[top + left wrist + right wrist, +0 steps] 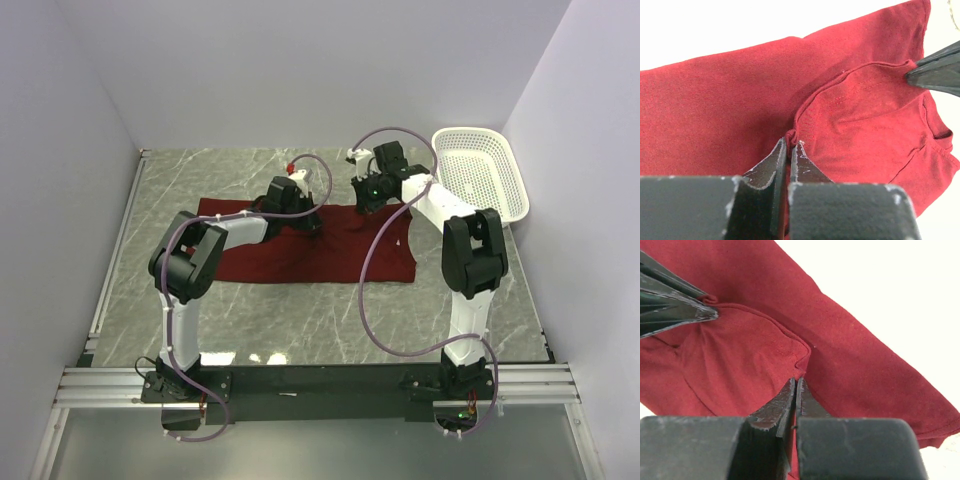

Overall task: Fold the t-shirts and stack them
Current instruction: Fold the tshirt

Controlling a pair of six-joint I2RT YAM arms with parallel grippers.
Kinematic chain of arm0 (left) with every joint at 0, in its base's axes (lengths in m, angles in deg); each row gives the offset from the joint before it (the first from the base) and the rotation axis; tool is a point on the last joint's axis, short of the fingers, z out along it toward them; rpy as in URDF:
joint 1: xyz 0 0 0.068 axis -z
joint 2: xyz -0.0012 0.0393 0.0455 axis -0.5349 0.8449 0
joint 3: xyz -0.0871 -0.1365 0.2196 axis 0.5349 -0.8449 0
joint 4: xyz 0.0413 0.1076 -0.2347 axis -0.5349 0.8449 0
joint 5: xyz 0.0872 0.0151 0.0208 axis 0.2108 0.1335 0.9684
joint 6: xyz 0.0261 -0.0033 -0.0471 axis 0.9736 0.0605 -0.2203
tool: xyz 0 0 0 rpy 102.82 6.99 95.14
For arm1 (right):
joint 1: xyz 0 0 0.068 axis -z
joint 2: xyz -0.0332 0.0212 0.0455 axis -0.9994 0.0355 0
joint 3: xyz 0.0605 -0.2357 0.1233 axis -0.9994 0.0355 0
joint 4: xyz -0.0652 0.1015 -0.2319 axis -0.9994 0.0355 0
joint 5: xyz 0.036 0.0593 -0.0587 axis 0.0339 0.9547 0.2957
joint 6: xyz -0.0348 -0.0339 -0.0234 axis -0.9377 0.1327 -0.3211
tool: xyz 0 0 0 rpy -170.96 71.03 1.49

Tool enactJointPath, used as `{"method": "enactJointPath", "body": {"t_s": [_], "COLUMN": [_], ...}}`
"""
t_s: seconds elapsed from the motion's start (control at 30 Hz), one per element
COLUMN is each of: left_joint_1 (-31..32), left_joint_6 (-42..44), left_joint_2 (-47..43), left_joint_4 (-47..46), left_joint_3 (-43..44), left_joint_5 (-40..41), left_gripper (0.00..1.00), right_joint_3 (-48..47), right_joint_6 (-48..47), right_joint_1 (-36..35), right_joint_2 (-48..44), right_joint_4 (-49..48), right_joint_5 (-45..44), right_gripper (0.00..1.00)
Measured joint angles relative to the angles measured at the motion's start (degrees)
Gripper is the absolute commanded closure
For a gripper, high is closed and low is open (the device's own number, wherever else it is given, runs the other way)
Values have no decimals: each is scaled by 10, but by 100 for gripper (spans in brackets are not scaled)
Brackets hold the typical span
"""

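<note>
Maroon t-shirt (300, 260) is lying on the tabletop (300, 320), both arms' jaws pinching shut on a hem lying on top of it, probably for folding.

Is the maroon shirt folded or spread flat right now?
Partly folded: t-shirt lies in a long strip on the table, one hemmed edge pinched up by left gripper and right gripper.

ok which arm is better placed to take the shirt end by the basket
Right. The right gripper pinches the t-shirt on the side nearer the basket; the left gripper holds it nearer the middle.
</note>
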Motion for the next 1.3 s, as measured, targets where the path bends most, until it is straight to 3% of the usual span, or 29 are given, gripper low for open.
{"method": "enactJointPath", "body": {"t_s": [0.4,0.57,0.6,0.7,0.83,0.97,1.17,1.3], "left_joint_1": [0,0,0,0,0,-9,-49,-82], "left_joint_6": [-6,-11,-11,-2,23,42,40,10], "left_joint_2": [0,-1,-3,-20,-95,-205,-344,-430], "left_joint_4": [5,15,20,36,48,47,56,91], "left_joint_3": [13,16,16,15,-5,-43,-110,-198], "left_joint_5": [26,68,81,121,188,214,180,175], "left_gripper": [58,40,30,20,17,18,19,8], "right_joint_3": [-1,-12,-14,-16,-14,6,46,86], "right_joint_6": [4,21,21,33,39,18,-40,-65], "right_joint_1": [0,0,0,0,4,19,42,49], "right_joint_2": [7,12,13,15,13,-8,-71,-143], "right_joint_4": [-1,-2,-3,-7,-11,1,58,85], "right_joint_5": [-15,-47,-57,-101,-111,-17,158,237], "right_gripper": [94,55,52,49,49,50,50,50]}}
